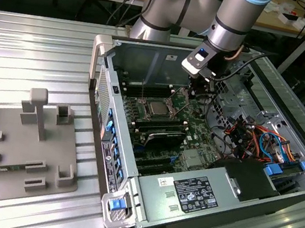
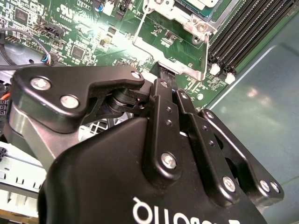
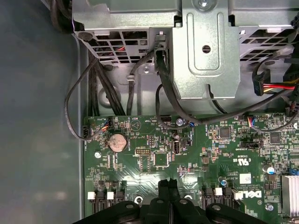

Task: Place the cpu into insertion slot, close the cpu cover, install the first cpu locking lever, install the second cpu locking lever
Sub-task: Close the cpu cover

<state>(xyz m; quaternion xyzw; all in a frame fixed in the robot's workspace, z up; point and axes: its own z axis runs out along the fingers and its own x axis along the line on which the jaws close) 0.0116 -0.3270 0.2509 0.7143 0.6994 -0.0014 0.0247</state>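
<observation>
The cpu (image 1: pixel 157 109), a dull silver square, lies in the insertion slot (image 2: pixel 187 18) on the green motherboard inside the open computer case. The cpu cover (image 2: pixel 184 71), a thin silvery frame with a cut-out centre, stands tilted up from the slot, and the board shows through it. My gripper (image 1: pixel 193 94) hangs inside the case just to the exterior view's right of the cpu. In both wrist views its black fingers (image 3: pixel 168 186) are pressed together. The gripper's tips (image 2: pixel 163 72) sit at the cover's free edge; whether they touch it I cannot tell.
Long black memory slots (image 2: pixel 247 28) run beside the socket. A metal drive cage (image 3: pixel 205 51) and black cables (image 3: pixel 140 74) crowd the case wall. A power supply (image 1: pixel 197 193) and coloured wires (image 1: pixel 254 138) fill the near end. A grey fixture plate (image 1: pixel 16 149) lies at the exterior view's left.
</observation>
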